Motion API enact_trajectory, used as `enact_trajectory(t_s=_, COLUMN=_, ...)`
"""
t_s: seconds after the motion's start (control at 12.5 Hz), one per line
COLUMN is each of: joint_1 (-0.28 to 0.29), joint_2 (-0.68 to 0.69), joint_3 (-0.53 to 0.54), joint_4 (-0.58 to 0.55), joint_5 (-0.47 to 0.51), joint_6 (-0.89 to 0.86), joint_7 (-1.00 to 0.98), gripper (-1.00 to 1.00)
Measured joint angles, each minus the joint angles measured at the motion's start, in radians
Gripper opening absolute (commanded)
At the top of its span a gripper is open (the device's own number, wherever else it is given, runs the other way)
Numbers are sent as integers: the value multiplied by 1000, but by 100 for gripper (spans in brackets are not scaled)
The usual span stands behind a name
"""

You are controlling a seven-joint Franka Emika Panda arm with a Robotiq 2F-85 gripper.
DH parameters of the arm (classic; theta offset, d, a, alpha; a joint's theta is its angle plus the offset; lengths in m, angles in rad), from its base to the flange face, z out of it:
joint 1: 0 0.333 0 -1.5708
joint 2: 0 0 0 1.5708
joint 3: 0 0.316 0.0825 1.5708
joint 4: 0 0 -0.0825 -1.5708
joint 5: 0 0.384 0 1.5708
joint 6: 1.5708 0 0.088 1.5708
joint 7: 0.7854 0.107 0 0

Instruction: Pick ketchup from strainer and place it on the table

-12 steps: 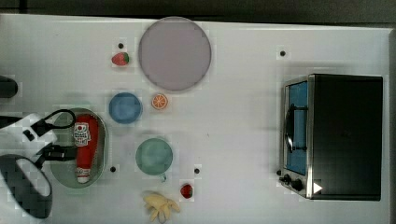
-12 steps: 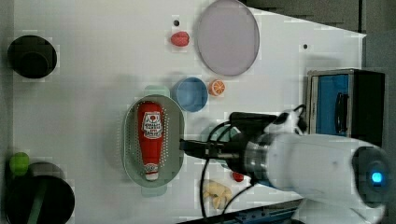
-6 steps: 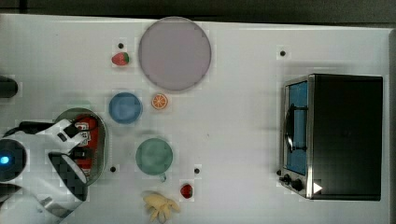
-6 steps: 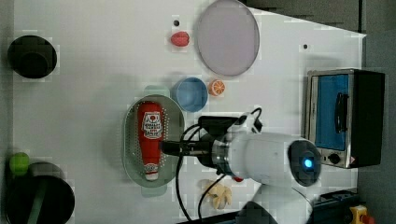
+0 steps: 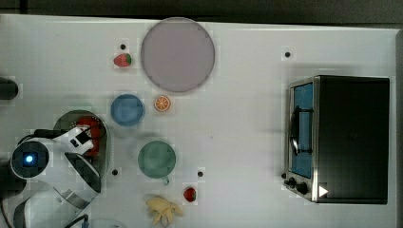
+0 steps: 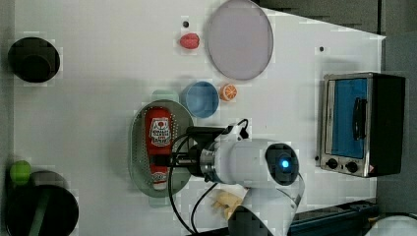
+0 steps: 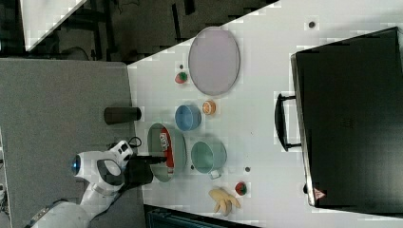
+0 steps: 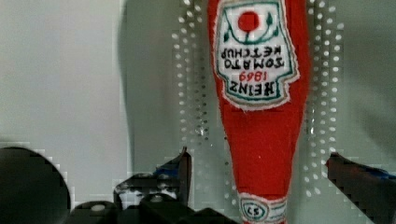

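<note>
Strainer (image 6: 139, 147) rim beside ketchup (image 6: 158, 142)

1. I see the gripper's (image 8: 259, 163) spread fingers straddling the red ketchup bottle's (image 8: 261, 93) neck, clear perforated floor of the pale green oval strainer (image 6: 138, 147) either side.
2. The round blue bowl (image 6: 200, 99) crowds the strainer's rim.
3. Bare white table (image 6: 83, 108) lies at the left view's left.
</note>
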Motion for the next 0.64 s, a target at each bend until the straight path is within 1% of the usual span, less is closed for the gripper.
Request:
enact_trajectory(t_s=0.16, joint_1=4, joint_2=37, joint_3=-11, joint_4=4, joint_5=-70, joint_6=32, joint_7=12, gripper=100)
enact_trajectory(t_s=0.32, joint_1=10, joint_2=81, joint_3=-21, joint_4=18, joint_5=-96, joint_6=39, joint_7=18, gripper=100)
enact_trajectory(t_s=0.4, joint_1=22, joint_2=102, joint_3=-37, joint_4=25, joint_5=-105, joint_6=52, joint_7=19, gripper=91)
enact_trajectory(t_s=0.64, joint_1=53, joint_2=160, joint_3=-97, joint_4=45, joint_5=-141, joint_6=71, joint_7=28, gripper=18)
